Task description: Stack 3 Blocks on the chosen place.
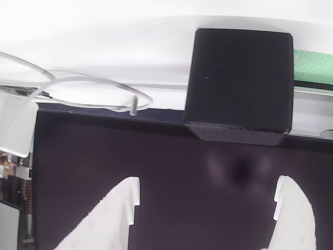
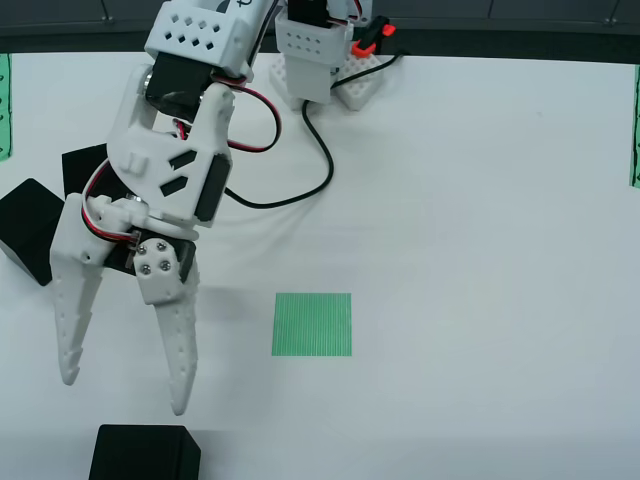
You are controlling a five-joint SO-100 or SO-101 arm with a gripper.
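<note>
On the white worktop [image 2: 480,200], fingers [image 2: 180,350] spread wide above a block [image 2: 145,452]; writing on the arm seems unreadable.

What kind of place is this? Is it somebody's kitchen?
Not a kitchen. It looks like a tabletop robot practice setup: a white robot arm with its gripper open, black blocks scattered on a plain white table, and a green striped square marking a spot.
</note>
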